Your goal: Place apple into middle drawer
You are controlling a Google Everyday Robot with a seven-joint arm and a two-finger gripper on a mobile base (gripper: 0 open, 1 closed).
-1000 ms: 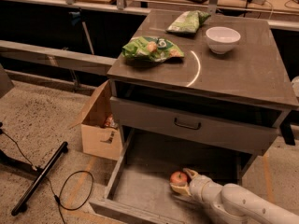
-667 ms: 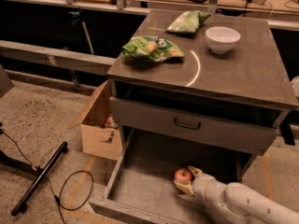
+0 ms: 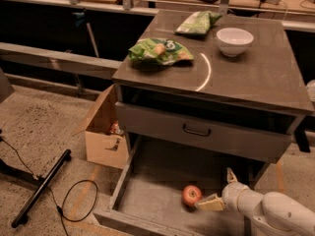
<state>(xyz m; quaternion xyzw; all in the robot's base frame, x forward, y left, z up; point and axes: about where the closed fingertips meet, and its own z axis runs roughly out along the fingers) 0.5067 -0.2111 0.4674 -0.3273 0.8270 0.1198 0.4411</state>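
Inside the wide grey metal middle drawer [image 3: 150, 183], near-right on its floor, sits the round red-orange apple [image 3: 191, 195]. My white end effector [image 3: 215, 189] is just right of it, fingers spread, gripping nothing.

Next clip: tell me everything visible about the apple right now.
The apple is round, red-orange with a paler patch, smooth-skinned and whole. It sits on the bare grey floor of the open middle drawer, toward the front right. The robot's hand is just to its right, fingers spread. The lower fingertip reaches the apple's side, but contact is unclear.
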